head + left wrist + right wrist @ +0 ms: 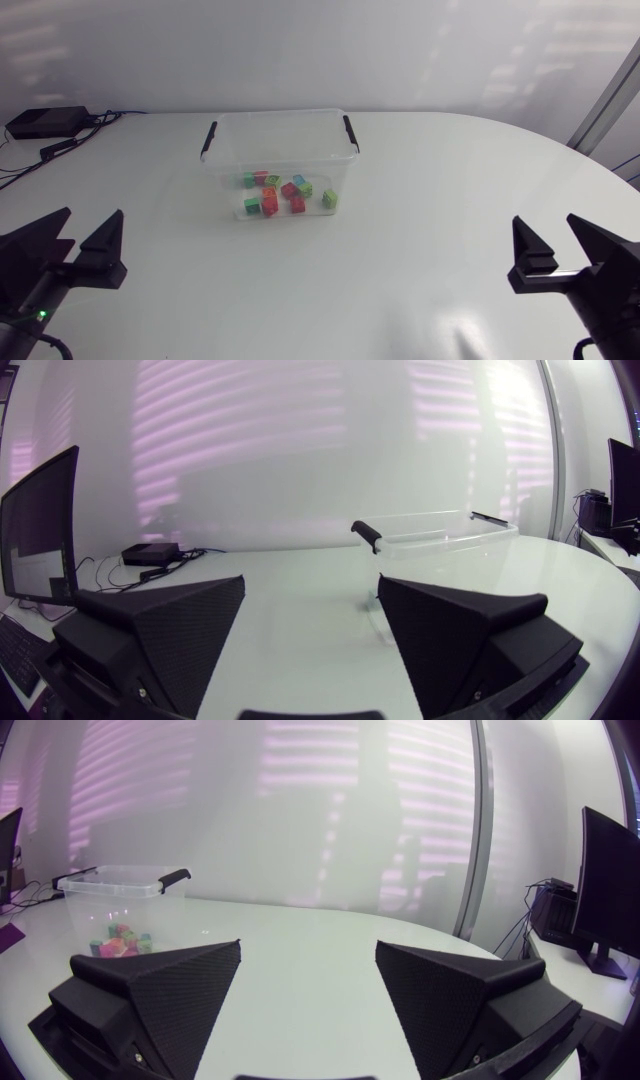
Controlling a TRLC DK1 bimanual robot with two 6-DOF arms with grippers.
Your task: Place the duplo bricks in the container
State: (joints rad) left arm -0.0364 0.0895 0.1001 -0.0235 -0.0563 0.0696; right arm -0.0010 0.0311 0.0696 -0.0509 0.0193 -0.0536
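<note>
A clear plastic container with black handles stands at the middle back of the table, and several red, green and blue duplo bricks lie inside it. My left gripper is at the front left, open and empty, far from the container. At the front right my right gripper stands open and empty too. In the left wrist view the container is ahead beyond the open fingers. In the right wrist view the container with bricks shows far ahead to one side of the fingers.
A black box with cables lies at the table's back left corner. The white tabletop stretches wide around the container.
</note>
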